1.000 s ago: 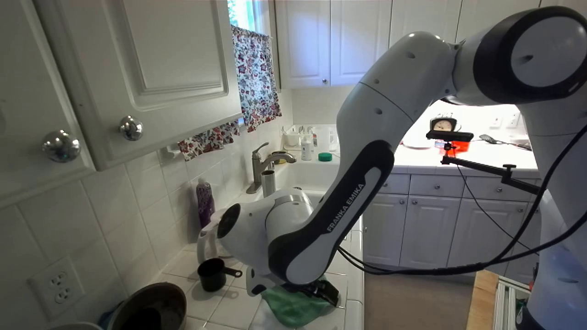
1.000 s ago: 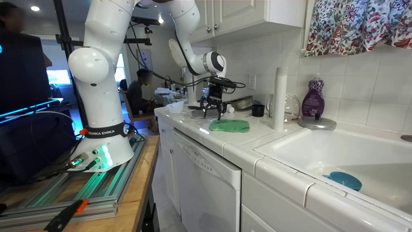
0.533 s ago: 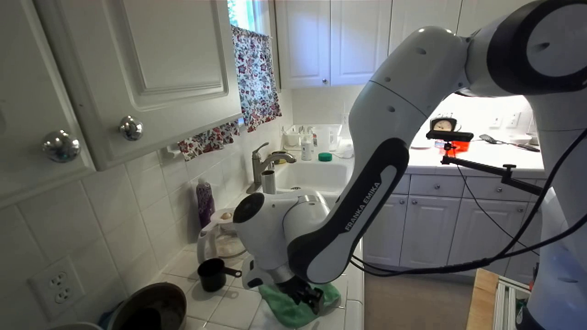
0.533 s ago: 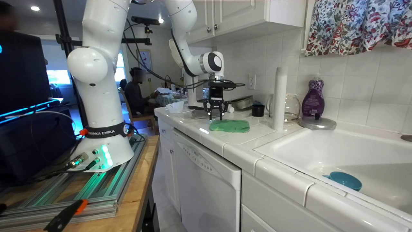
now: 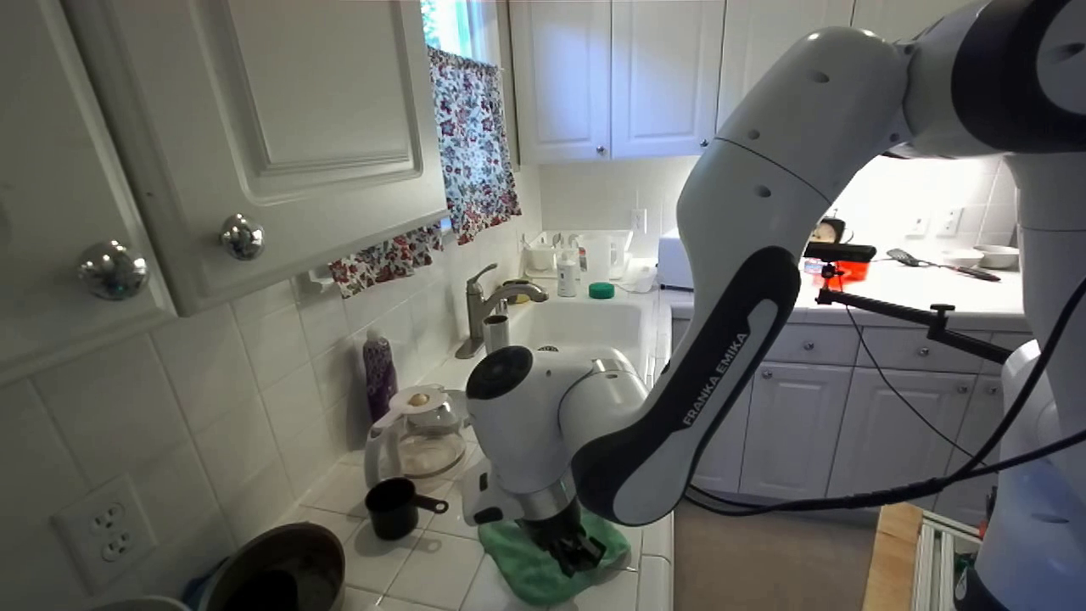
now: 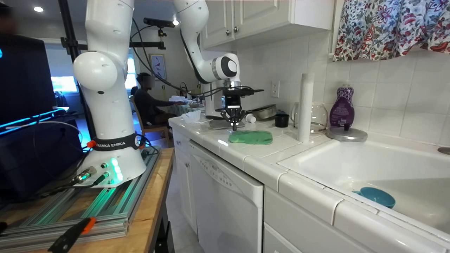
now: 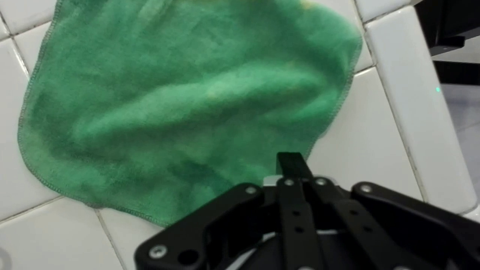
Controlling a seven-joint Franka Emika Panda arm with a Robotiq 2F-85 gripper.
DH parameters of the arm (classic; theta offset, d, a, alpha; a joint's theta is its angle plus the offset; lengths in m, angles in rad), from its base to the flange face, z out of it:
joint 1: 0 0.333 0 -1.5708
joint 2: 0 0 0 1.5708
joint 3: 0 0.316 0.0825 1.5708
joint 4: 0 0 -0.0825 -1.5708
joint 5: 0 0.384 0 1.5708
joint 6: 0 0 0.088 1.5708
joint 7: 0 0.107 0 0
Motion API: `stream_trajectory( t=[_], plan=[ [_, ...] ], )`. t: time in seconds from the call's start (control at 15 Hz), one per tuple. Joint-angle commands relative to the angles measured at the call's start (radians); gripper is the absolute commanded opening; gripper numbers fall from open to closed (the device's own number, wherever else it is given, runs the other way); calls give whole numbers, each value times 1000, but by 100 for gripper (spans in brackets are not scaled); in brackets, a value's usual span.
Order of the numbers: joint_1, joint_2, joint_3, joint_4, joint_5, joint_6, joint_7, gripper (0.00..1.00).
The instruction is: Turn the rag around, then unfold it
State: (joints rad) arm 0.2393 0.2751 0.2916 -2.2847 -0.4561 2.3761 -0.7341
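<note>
Wrist view: jaws pressed together, nothing visibly pinched, the gripper (image 7: 294, 165) has a green rag (image 7: 176, 112) at its 8 to 1 o'clock on white tile (image 7: 362, 142). Turning it likely demands spreading first, then pinching the raised ridge (image 7: 210, 90) at 10 o'clock.

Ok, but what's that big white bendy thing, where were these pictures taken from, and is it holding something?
That's a robot arm, and the black gripper at its end works like a hand. Two pictures look at it from different places. The third is from its wrist, looking down. On the white tiled counter lies a rumpled green rag; a black cup with a handle and a glass pot stand nearby. The gripper's fingers are closed together, close to the rag. I see no cloth pinched between them, so it's probably holding nothing, but I can't tell whether they touch the rag.
</note>
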Motion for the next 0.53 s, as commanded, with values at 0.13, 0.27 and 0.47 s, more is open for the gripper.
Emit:
stream_trajectory(
  t=[0.13, 0.27, 0.47],
  plan=[
    [-7, -15, -46, -56, -40, 144, 48, 0],
    [-4, -1, -41, -31, -6, 113, 15, 0],
    [-6, -1, -44, -33, -6, 119, 15, 0]
  ],
)
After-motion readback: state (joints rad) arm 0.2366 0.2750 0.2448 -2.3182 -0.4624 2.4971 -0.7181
